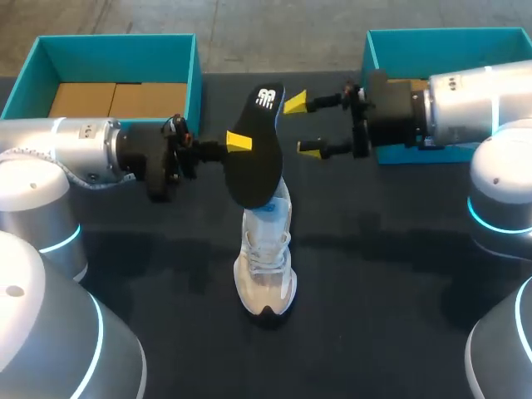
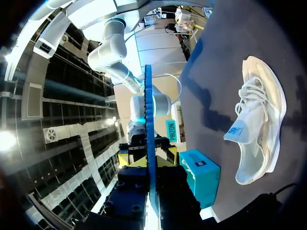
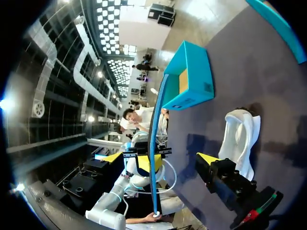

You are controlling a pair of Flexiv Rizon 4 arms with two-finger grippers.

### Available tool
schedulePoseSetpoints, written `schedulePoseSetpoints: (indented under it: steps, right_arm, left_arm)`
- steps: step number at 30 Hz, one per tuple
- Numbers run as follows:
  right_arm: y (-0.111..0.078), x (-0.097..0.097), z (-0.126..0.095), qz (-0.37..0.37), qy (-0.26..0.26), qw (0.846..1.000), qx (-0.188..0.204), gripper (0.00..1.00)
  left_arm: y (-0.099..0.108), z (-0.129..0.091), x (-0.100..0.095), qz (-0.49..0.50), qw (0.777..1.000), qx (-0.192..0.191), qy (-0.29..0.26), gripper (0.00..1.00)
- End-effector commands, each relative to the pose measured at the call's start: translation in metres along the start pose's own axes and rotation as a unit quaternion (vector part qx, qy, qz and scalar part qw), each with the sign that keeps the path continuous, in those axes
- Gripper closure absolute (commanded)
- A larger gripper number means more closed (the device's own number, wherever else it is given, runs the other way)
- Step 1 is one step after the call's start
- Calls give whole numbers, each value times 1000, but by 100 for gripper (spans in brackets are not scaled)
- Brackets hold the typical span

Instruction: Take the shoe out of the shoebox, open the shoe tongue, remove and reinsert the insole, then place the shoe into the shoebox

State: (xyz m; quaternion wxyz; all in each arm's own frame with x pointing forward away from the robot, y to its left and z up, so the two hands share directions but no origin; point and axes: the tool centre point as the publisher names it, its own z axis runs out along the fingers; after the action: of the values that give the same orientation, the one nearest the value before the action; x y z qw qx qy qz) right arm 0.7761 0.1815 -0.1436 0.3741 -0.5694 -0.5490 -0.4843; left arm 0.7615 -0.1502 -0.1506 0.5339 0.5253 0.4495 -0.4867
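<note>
Shoe point(image 1: 266, 266) stands sole-down on the bench point(image 1: 374, 274), out of the box, toe toward the robot's side, heel away. Its long axis runs near-to-far along the midline between the arms. Left gripper point(image 1: 247, 143) comes in from the left, clamped flat on the black insole point(image 1: 256, 150), one yellow tip showing on the near face. The left wrist view has the insole edge-on, straight out between the fingers. Insole is held on edge, tilted, long axis roughly in line with the shoe's, its lower end over the heel collar. Whether it touches the collar, cannot tell. Right gripper point(image 1: 303, 125) is level with the insole's upper end and just beside it, fingers apart, holding nothing. In the right wrist view the insole stands ahead, in line with the gap between them. Judgement: insole is out and reinsertion is the step in hand. The move turns on dropping the lower end down and toward the toe, into the opening. The left arm has the insole, and the right arm is nearest to steady it or the shoe. Open bench lies on both sides of the shoe and toward the robot. Left shoebox point(image 1: 116, 39) and right shoebox point(image 1: 449, 35) sit at the far corners, well apart from the shoe, behind the arms.
</note>
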Motion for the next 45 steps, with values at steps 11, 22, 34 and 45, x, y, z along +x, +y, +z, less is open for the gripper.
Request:
schedulePoseSetpoints:
  steps: [11,22,34,45]
  right_arm:
    - [12,-14,-38,-47,24,999,5,0]
    - [9,-16,-53,-38,34,998,26,0]
    - [9,-16,-53,-38,34,998,26,0]
    - [9,-16,-53,-38,34,998,26,0]
  left_arm:
    - [-5,-1,-3,-6,1000,5,5,100]
    - [1,-5,0,-9,1000,-6,21,100]
    - [1,-5,0,-9,1000,-6,21,100]
    - [1,-5,0,-9,1000,-6,21,100]
